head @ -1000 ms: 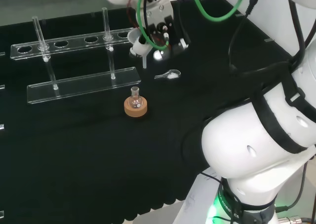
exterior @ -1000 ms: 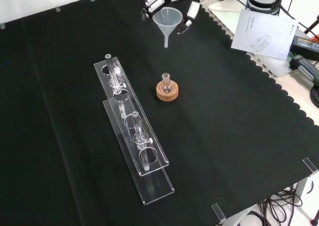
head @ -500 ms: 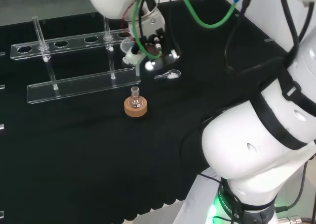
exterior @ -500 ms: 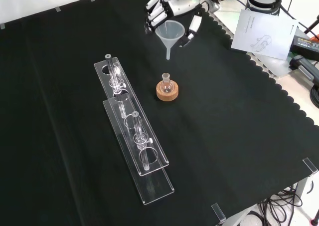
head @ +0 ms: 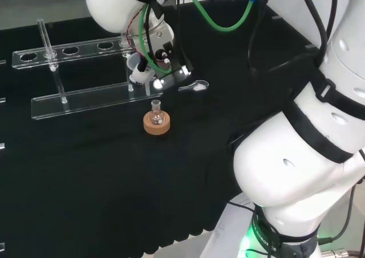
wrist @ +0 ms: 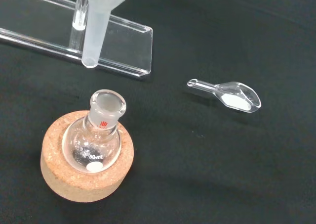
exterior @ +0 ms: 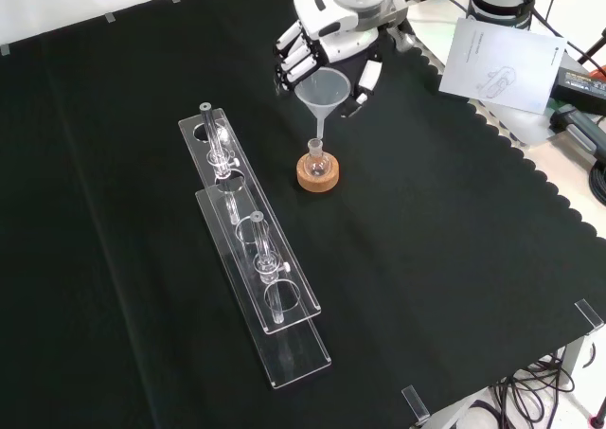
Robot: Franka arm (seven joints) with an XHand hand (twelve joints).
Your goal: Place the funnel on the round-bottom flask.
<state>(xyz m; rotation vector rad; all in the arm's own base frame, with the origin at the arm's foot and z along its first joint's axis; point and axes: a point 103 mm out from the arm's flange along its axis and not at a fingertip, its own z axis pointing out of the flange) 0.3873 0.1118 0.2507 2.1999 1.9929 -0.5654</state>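
Black cloth is covering the table [exterior: 454,259], and the hand [exterior: 327,41] is hanging over it with its fingers curled round the funnel [exterior: 321,90], gripping the cone at its rim. Just below the hand, the flask [exterior: 316,163] is sitting upright in a cork stand [exterior: 317,175]; the funnel's stem is hanging above the flask's neck, not yet touching it.

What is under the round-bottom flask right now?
The round-bottom flask sits upright in a cork ring on the black cloth. What lies beneath the cork is covered. The funnel, held by the hand, is not yet in the neck.
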